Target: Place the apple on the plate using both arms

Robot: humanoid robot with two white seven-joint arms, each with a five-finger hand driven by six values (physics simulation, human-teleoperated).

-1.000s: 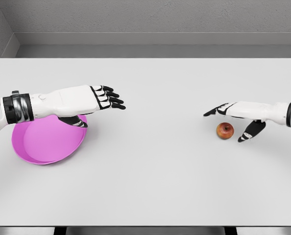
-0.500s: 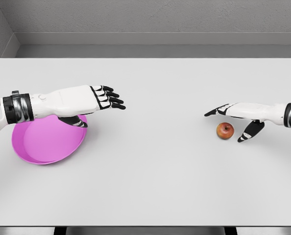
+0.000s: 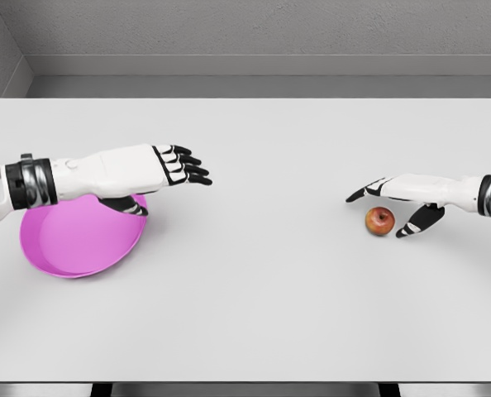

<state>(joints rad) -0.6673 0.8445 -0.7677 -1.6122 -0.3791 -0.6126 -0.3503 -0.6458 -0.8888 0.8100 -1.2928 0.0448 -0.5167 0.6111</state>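
A small red apple (image 3: 380, 220) lies on the white table at the right. My right hand (image 3: 386, 205) hovers over it with fingers spread, index finger stretched past its far side and thumb beside its right; I cannot tell whether they touch it. A pink plate (image 3: 72, 244) sits at the left of the table. Above the plate's far right rim my left hand (image 3: 179, 169) is held flat, fingers extended and holding nothing; its forearm covers part of the rim.
The white table (image 3: 254, 289) spreads wide between plate and apple. A grey wall runs behind the table's far edge. The front edge lies near the bottom of the picture.
The right hand has shifted slightly to the left and closer around the apple. The left arm, plate and apple have not moved.
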